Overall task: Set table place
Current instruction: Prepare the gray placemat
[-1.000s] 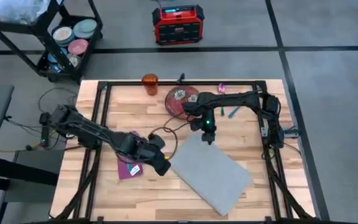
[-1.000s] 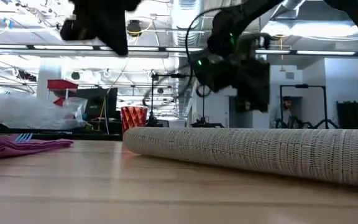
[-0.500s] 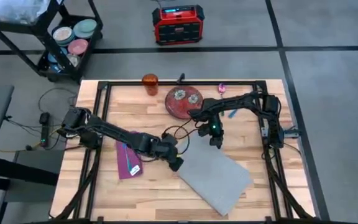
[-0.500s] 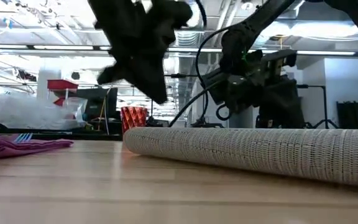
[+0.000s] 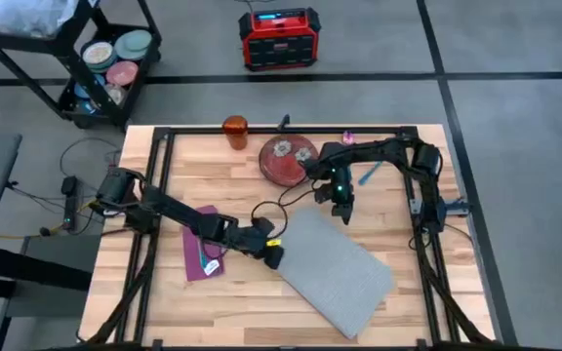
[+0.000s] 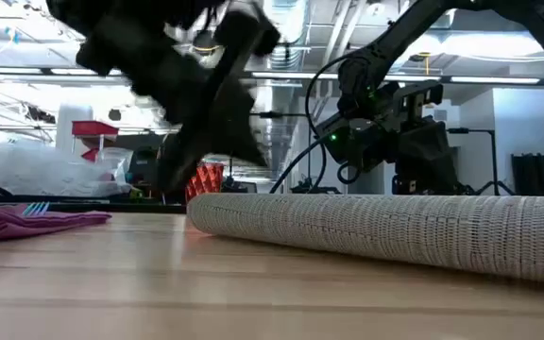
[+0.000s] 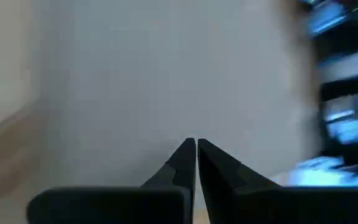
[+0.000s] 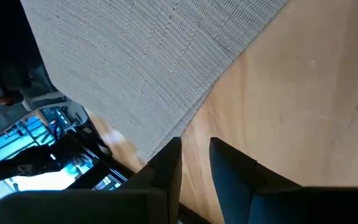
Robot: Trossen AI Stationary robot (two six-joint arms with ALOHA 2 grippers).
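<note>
Lying skewed at table centre, long axis ten-to-four, the grey placemat [image 5: 333, 270] is flanked by the clenched left gripper [image 5: 274, 256] at nine and the slightly parted right gripper [image 5: 343, 210] at twelve

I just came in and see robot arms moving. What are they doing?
They are setting a place on the table. Both end effectors are at the grey placemat, which lies crooked: the left end effector at its left corner, fingers nearly shut, the right end effector at its far edge. The plate, cup and napkin wait nearby.
</note>
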